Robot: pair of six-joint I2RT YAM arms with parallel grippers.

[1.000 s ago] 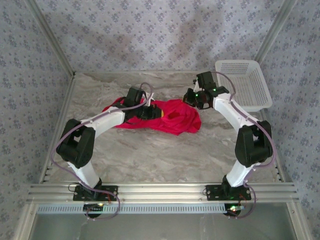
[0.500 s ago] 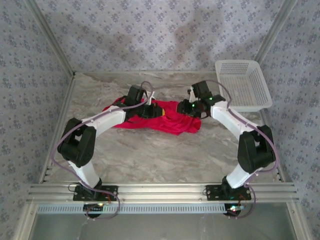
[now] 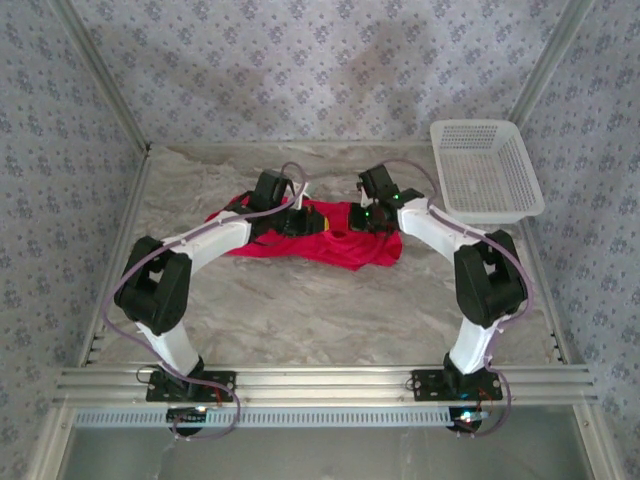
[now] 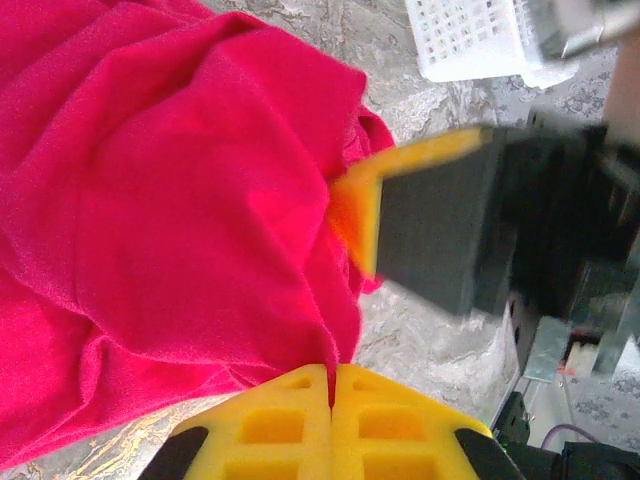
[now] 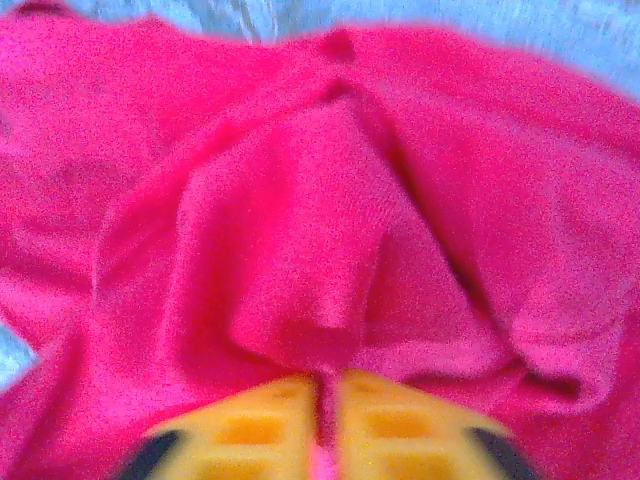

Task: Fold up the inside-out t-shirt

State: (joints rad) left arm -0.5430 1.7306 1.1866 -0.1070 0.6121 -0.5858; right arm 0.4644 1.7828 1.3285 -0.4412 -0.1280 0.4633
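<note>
Past the bare near worktop (image 3: 300, 310), heaped and crumpled at mid-depth: the inside-out t-shirt (image 3: 345, 245). Pinched toward its left by the left pincer (image 4: 331, 378), closed tight on a cloth edge, and just beside it by the right pincer (image 5: 325, 385) — likewise closed, on a raised ridge. Farther back on the right, well apart from the cloth, a white basket (image 3: 485, 170).

Near table (image 3: 330, 320) edge: free passage.
Far right corner: white basket (image 3: 487, 170).
Far centre: t-shirt (image 3: 345, 250), left arm (image 3: 215, 238), right arm (image 3: 435, 222).
</note>
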